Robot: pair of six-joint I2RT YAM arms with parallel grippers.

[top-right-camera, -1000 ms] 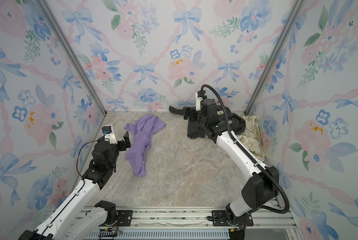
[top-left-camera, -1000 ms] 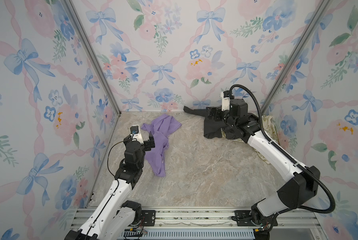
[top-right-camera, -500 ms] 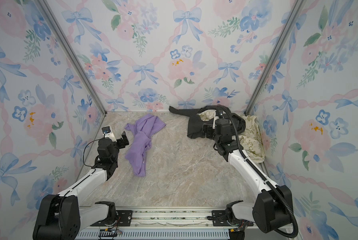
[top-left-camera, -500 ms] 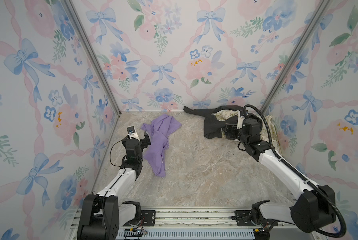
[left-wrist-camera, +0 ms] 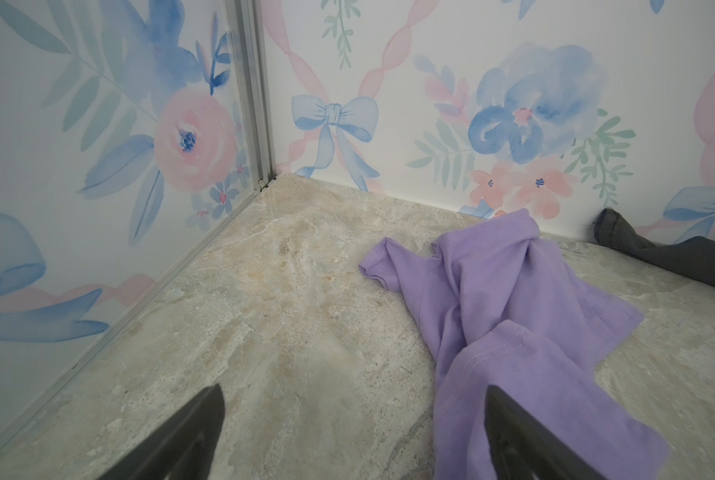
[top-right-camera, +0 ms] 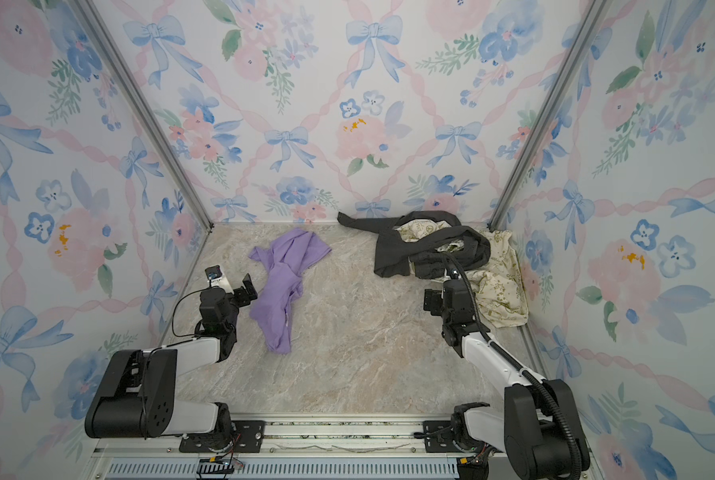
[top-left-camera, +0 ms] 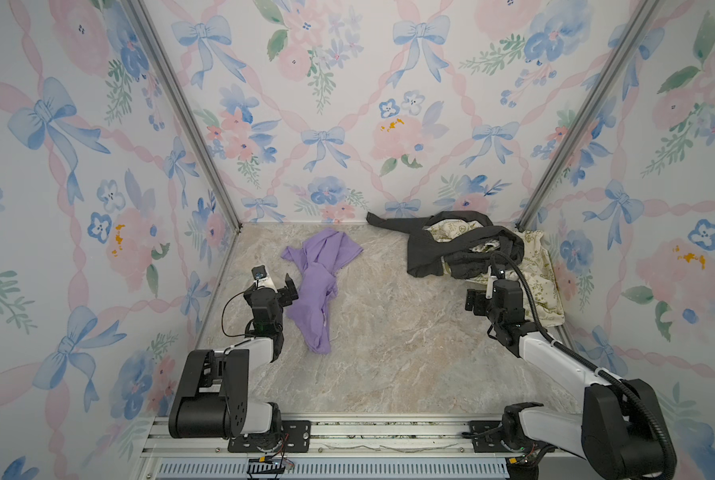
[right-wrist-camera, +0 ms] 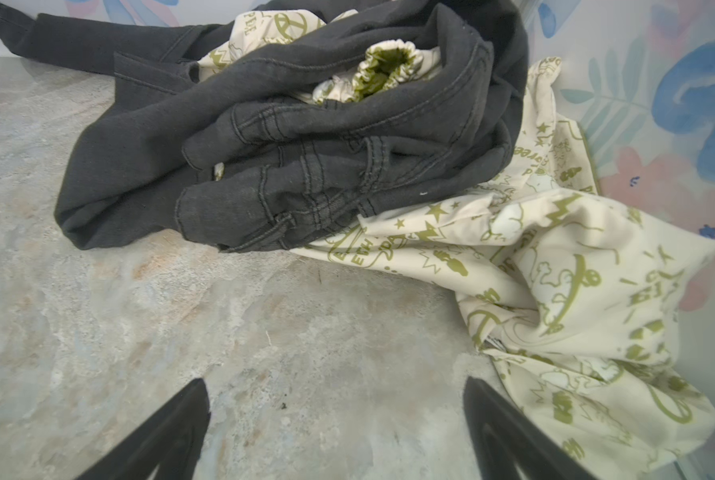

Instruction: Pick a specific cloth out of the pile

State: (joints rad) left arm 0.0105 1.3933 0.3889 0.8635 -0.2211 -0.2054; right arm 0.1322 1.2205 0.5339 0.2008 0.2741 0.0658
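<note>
Left wrist view: the left hand (left-wrist-camera: 353,390) stands fully open and holds nothing. One finger (left-wrist-camera: 513,419) hangs over a fold of the cloth (left-wrist-camera: 513,332), the other over bare worktop (left-wrist-camera: 285,311); I cannot tell whether there is contact.

In both top views the lavender cloth (top-left-camera: 318,291) lies just beside the left hand, on the side facing the other arm. Its long axis runs roughly along the line the hand points, from ahead of the fingertips to back alongside the wrist.

The right hand (right-wrist-camera: 334,382) is equally wide open and empty, over bare worktop just short of the pile (right-wrist-camera: 347,145). That pile is the black garment (top-left-camera: 430,253) tangled with the cream cloth (top-left-camera: 543,286).

The cloth lies well apart from the pile, with open worktop between them.

Judgement: the separation looks complete. If a regrasp is wanted, the left hand is far nearer (the right would have to cross the whole worktop). A small sideways shift toward the cloth and a move down to it should bring the fold between its fingers.
</note>
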